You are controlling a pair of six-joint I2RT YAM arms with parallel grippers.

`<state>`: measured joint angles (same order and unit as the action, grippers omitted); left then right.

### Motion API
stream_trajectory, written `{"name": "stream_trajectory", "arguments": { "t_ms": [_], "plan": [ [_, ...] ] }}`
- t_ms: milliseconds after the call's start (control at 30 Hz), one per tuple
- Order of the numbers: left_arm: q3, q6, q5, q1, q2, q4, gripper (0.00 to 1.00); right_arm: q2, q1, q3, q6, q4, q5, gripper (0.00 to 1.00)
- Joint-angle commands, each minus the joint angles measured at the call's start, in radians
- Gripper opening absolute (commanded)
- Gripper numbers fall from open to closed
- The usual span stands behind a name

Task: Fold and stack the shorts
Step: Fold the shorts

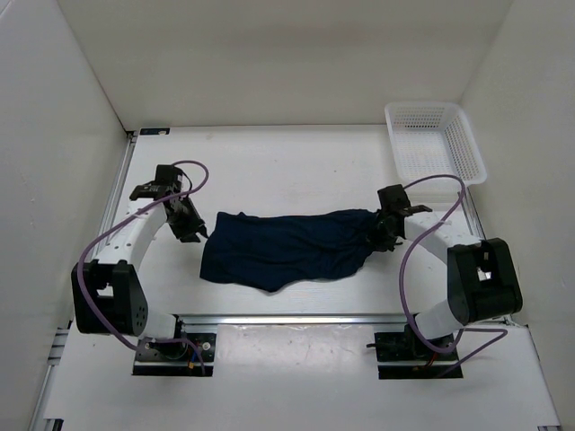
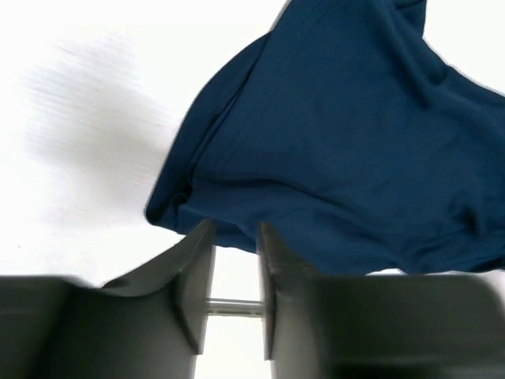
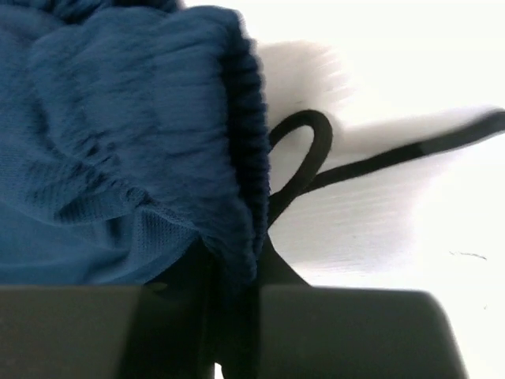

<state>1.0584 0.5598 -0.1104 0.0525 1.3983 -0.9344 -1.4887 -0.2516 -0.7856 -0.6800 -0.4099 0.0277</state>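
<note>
Navy shorts (image 1: 287, 247) lie across the middle of the tabletop (image 1: 287, 171).
The right fingers (image 3: 177, 276) pinch the waistband (image 3: 237, 118) at the shorts' right end. The left fingers (image 2: 193, 276) are a little apart, holding nothing, just beside the left edge. A white basket (image 1: 467, 144) sits far right.
</note>
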Motion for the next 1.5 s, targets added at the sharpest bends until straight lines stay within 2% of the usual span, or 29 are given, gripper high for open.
{"name": "stream_trajectory", "arguments": {
  "t_ms": [0, 33, 67, 100, 233, 367, 567, 767, 867, 1067, 1467],
  "plan": [
    [0.032, -0.023, 0.005, -0.014, 0.002, 0.006, 0.36, 0.011, -0.002, -0.061, -0.007, -0.099, 0.170, 0.00],
    [0.032, -0.034, -0.005, -0.014, 0.002, 0.015, 0.30, 0.036, -0.002, -0.073, -0.007, -0.149, 0.201, 0.00],
    [0.032, -0.034, -0.015, -0.014, 0.011, 0.016, 0.16, 0.050, -0.002, -0.101, 0.005, -0.174, 0.231, 0.00],
    [0.032, -0.034, -0.015, -0.014, 0.011, 0.016, 0.10, 0.062, -0.002, -0.115, 0.025, -0.197, 0.259, 0.00],
    [0.023, -0.034, -0.048, 0.000, 0.043, 0.049, 0.10, 0.094, -0.002, -0.208, 0.109, -0.276, 0.317, 0.00],
    [0.000, -0.011, -0.048, 0.026, 0.114, 0.115, 0.10, 0.082, -0.058, -0.355, 0.149, -0.346, 0.397, 0.00],
    [0.012, -0.001, -0.106, 0.047, 0.289, 0.192, 0.10, 0.001, -0.216, -0.599, 0.161, -0.472, 0.506, 0.00],
    [0.035, 0.018, -0.138, 0.108, 0.387, 0.212, 0.10, -0.125, -0.391, -0.785, 0.128, -0.587, 0.574, 0.00],
    [0.026, 0.040, -0.147, 0.127, 0.387, 0.232, 0.10, -0.211, -0.501, -0.871, 0.094, -0.651, 0.610, 0.00],
    [0.017, 0.040, -0.147, 0.136, 0.396, 0.241, 0.10, -0.317, -0.626, -1.041, 0.073, -0.740, 0.644, 0.00],
    [-0.012, 0.049, -0.137, 0.136, 0.395, 0.250, 0.10, -0.521, -0.758, -1.265, 0.073, -0.773, 0.644, 0.00]
  ]
}}
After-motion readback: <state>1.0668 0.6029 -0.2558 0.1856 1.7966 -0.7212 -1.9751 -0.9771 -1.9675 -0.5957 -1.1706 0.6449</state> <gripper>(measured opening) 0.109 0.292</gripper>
